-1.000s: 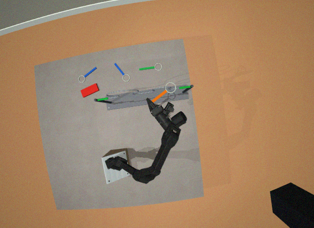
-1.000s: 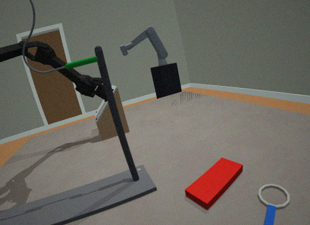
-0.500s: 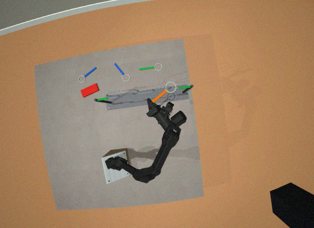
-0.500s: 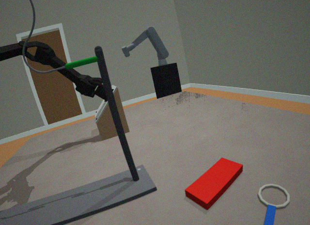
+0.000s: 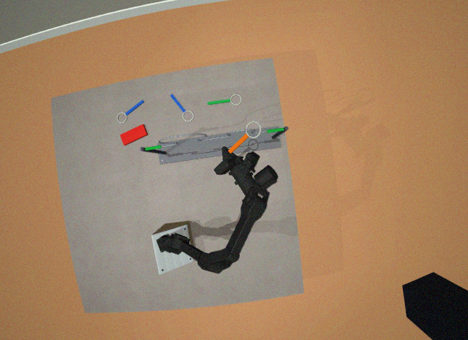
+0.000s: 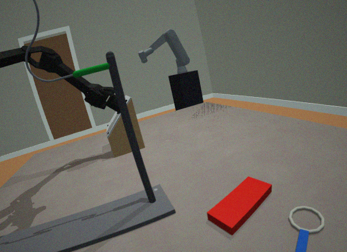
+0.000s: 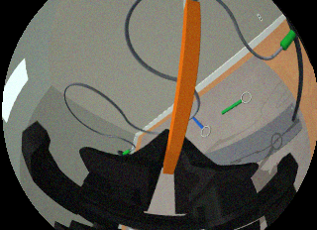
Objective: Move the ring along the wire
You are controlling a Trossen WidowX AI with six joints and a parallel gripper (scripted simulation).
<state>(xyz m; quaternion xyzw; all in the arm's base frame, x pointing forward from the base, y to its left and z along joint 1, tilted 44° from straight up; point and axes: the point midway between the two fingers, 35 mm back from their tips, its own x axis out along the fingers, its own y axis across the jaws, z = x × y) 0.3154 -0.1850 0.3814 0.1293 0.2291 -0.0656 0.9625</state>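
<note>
Arm [image 5: 241, 223] [image 6: 75, 79] reaches from the base at seven o'clock toward the wire stand. Its gripper [image 5: 227, 152] [image 7: 170, 134] pinches the orange handle [image 5: 238, 142] [image 7: 185, 86] by its near end. From the fingers, the handle's long axis runs toward two o'clock in the top view, ending at the ring [image 5: 253, 129], just short of the green sleeve [image 5: 275, 130] [image 7: 287, 40] at three o'clock. The wrist view shows the wire's tall loops [image 7: 127, 29]; the ring lies beyond its upper edge. The exterior view shows neither handle nor held ring.
</note>
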